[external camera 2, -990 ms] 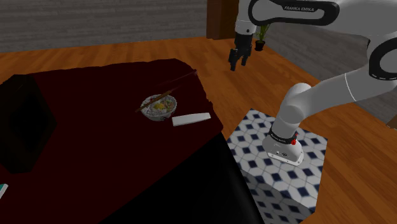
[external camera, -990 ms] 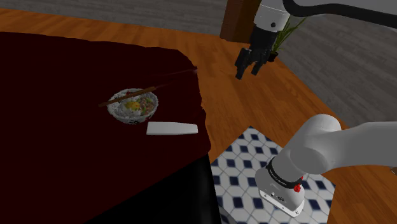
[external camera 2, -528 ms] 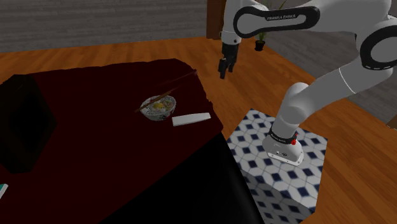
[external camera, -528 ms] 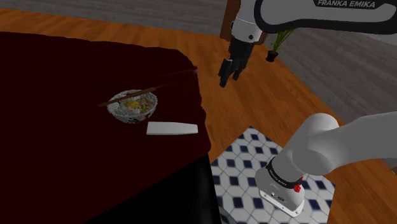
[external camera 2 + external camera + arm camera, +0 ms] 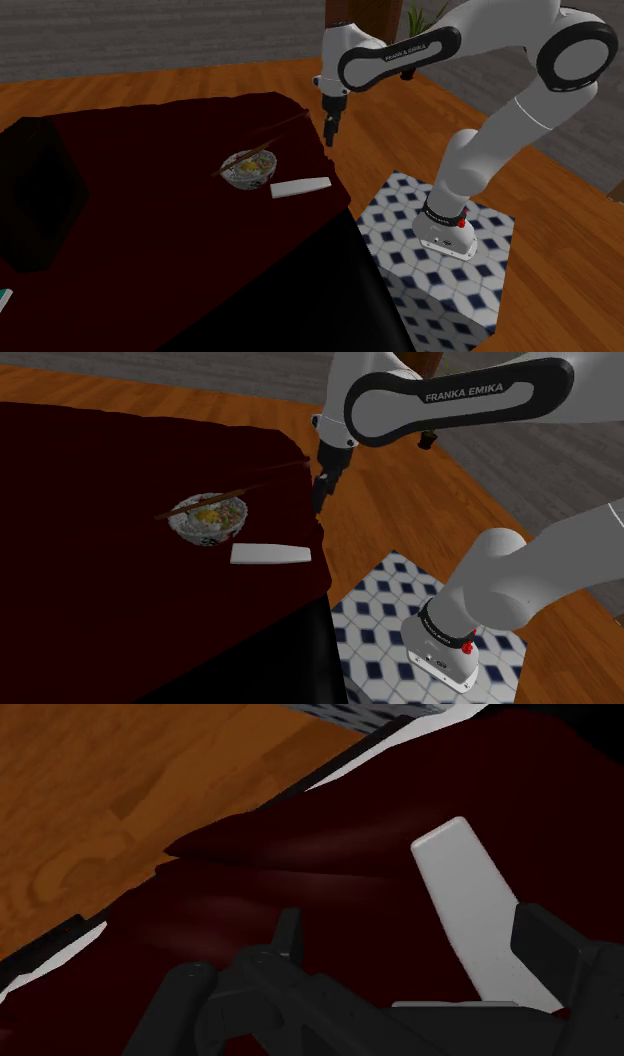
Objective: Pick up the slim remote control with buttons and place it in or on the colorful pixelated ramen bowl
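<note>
The remote is a slim plain white bar lying flat on the dark red tablecloth, just in front of the bowl. The ramen bowl is speckled white with yellow and green filling, and brown chopsticks rest across it. My black gripper hangs open above the table's edge, to the shoulder view's right of the bowl and beyond the remote. In the second exterior view the gripper hangs at the table's edge, to the right of the bowl and just beyond the remote. In the wrist view the remote lies below the open gripper, untouched.
The cloth hangs over the table's edge next to the wooden floor. My stand has a blue-and-white tiled top. A dark box stands on the table at the second exterior view's left. A potted plant stands behind the arm.
The arm has swung toward the shoulder view's left and come lower, from over the wooden floor to the table's edge. The gripper has stayed open. Remote and bowl have not moved.
</note>
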